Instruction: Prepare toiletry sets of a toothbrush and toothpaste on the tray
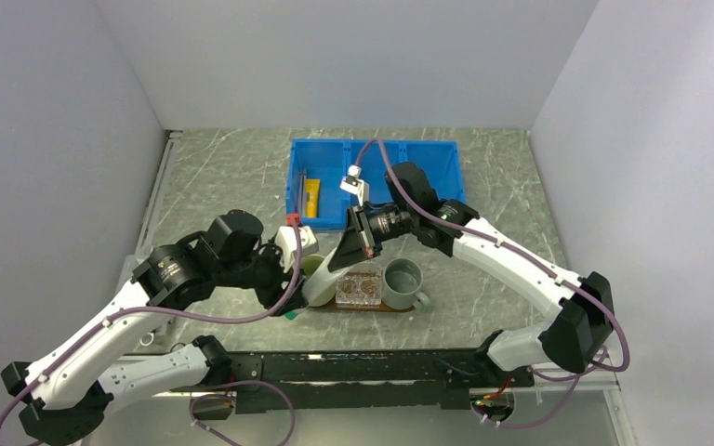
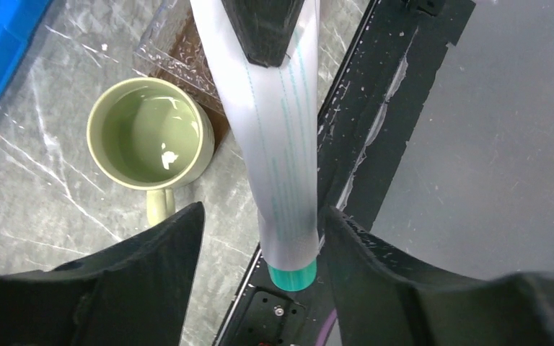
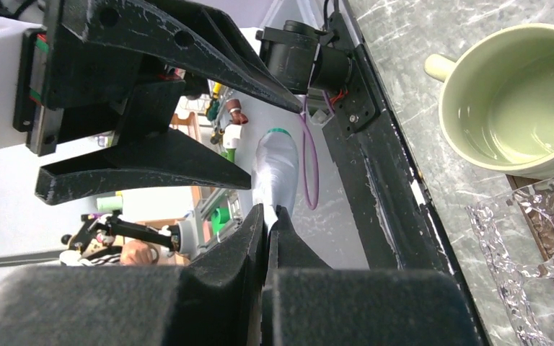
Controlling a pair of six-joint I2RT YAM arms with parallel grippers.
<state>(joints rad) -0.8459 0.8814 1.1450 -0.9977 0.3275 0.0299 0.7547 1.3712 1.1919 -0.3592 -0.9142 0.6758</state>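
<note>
The right gripper (image 3: 268, 215) has its jaws clamped on the flat end of the white tube (image 2: 281, 180), aloft near the green mug (image 2: 150, 133), and the left gripper (image 2: 261, 213) has jaws apart around the capped end, so I'd back the left straight out without brushing it, then carry it to the tray (image 2: 220, 133).

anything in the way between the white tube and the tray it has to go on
Yes: the green mug, clear holder and grey mug cover most of the tray. The open left end effector also flanks the white tube.
</note>
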